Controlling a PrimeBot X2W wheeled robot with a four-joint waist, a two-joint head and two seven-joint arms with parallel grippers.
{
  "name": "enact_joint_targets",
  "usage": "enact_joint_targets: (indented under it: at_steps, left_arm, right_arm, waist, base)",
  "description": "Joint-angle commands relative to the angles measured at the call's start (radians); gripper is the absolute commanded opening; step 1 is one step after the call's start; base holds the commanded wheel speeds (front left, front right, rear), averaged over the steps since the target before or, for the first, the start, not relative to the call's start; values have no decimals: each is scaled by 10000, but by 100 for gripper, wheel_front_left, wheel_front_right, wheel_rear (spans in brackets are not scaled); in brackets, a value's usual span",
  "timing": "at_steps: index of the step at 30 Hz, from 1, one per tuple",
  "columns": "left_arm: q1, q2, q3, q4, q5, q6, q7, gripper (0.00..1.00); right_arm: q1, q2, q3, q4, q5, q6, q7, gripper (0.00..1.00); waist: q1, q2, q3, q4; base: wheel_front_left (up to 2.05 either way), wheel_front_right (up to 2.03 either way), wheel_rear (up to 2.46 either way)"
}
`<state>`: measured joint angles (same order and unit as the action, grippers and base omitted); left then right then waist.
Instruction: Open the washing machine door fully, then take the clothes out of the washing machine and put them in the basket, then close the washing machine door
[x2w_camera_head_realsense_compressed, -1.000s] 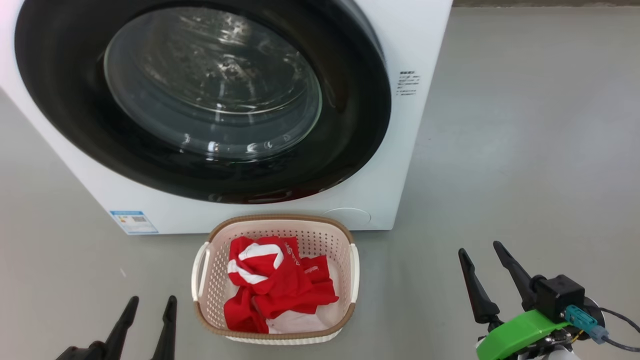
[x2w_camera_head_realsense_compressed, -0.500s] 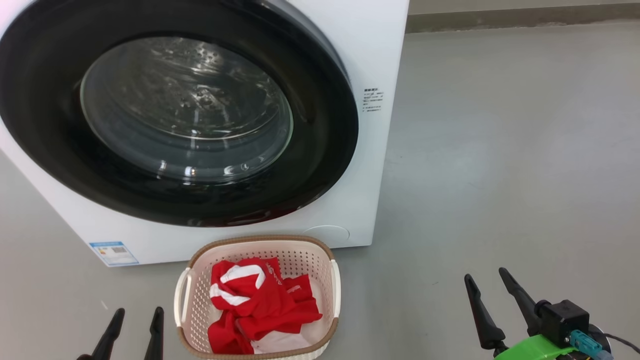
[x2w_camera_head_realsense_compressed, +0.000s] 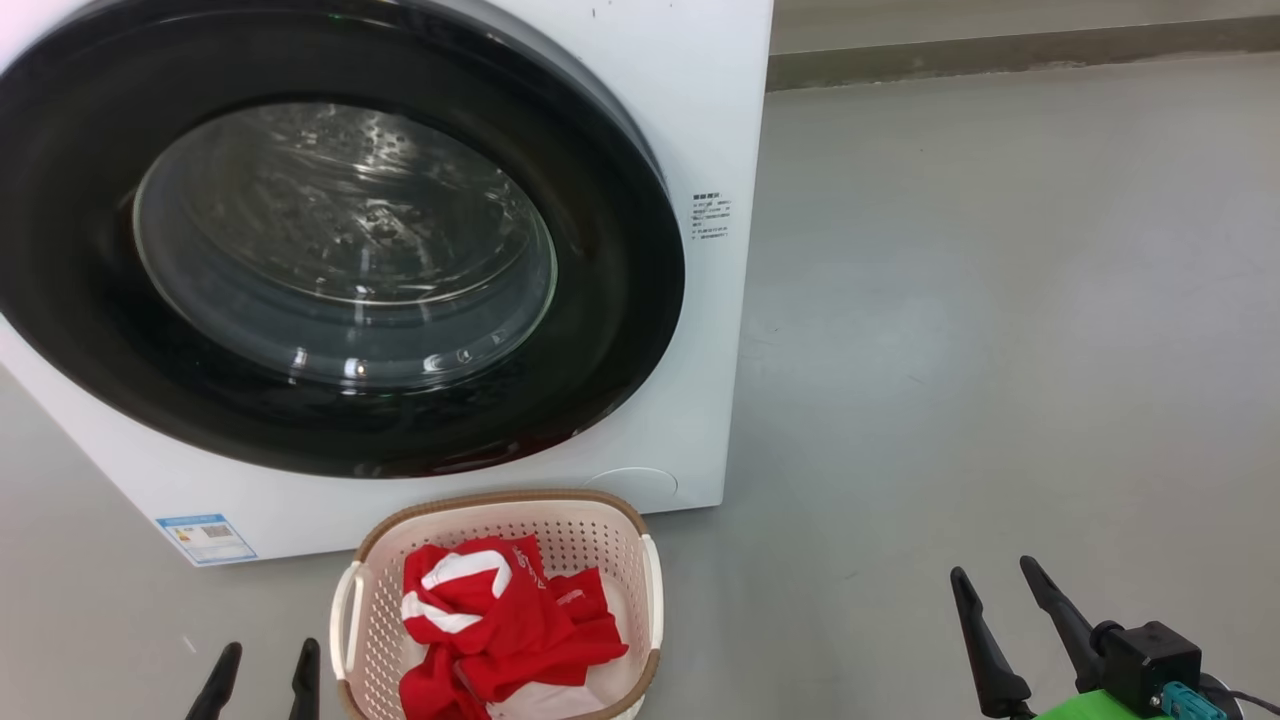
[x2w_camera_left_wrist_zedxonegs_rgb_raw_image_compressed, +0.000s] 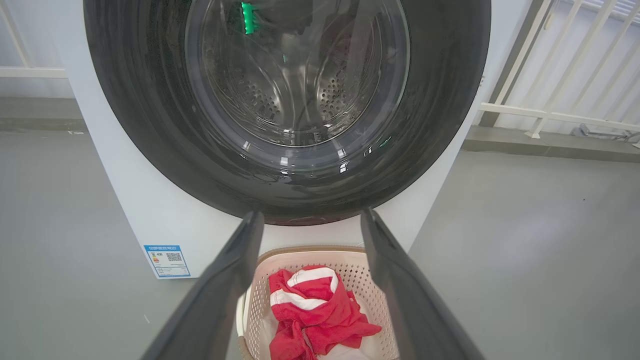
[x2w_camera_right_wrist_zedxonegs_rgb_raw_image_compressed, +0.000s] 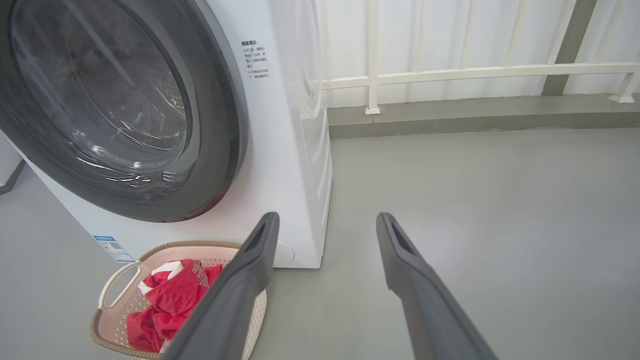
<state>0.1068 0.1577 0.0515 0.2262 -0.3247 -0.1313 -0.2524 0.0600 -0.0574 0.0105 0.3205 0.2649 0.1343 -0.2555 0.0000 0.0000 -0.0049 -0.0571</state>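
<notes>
Plainly, the basket (x2w_camera_head_realsense_compressed: 500, 499) lies between the left end effector (x2w_camera_head_realsense_compressed: 270, 652) and right end effector (x2w_camera_head_realsense_compressed: 993, 572), both released.

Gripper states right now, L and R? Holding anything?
left gripper: open, holding nothing.
right gripper: open, holding nothing.

Nothing reads clearly. The washing machine (x2w_camera_head_realsense_compressed: 700, 420) carries a small blue sticker (x2w_camera_head_realsense_compressed: 206, 538) with a QR code at its lower front corner and a block of fine black print (x2w_camera_head_realsense_compressed: 711, 216) beside the washing machine door (x2w_camera_head_realsense_compressed: 620, 300). The clothes (x2w_camera_head_realsense_compressed: 520, 640) bear tiny white lettering, too small to make out.
</notes>
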Motion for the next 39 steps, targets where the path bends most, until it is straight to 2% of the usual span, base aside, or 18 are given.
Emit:
enact_joint_targets:
  at_steps: [1,37,38,39]
  left_arm:
    - [-74,116,388,-273,98,6,-93,100]
    - [-55,-61,392,-354,110,6,-93,100]
    - [165,-153,63,-94,83,0,0,0]
    - [161,-167,55,-39,76,0,7,0]
  right_arm:
    - [-112,-131,162,-278,117,-36,-63,100]
    - [-63,-61,30,-368,68,-36,-63,100]
    - [27,21,-194,-102,0,0,1,0]
    - [25,29,-195,-48,1,2,4,0]
  waist:
    - [0,0,-6,-25]
    - [0,0,26,-38]
    - [0,0,26,-38]
    - [0,0,27,-36]
  base:
    - [0,0,0]
    - [0,0,0]
    - [0,0,0]
    - [0,0,0]
